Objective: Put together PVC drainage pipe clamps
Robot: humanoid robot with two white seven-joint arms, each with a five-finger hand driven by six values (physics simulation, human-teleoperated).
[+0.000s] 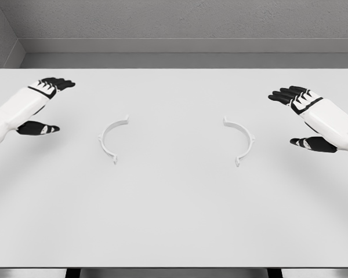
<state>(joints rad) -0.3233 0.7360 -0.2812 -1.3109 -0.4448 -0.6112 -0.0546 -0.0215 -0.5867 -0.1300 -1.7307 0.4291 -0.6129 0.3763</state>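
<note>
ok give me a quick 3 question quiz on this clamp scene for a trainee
1. True or false: the left hand is holding a clamp half.
2. How many clamp halves lie on the table?
3. Which way do their open sides face? A) toward each other B) away from each other

Key
1. False: both it and the right hand are open, off to the sides.
2. Two: the left clamp half and the right clamp half.
3. A

You will find nothing to read here. No text, label, number or sign shows on any surface in view.
</note>
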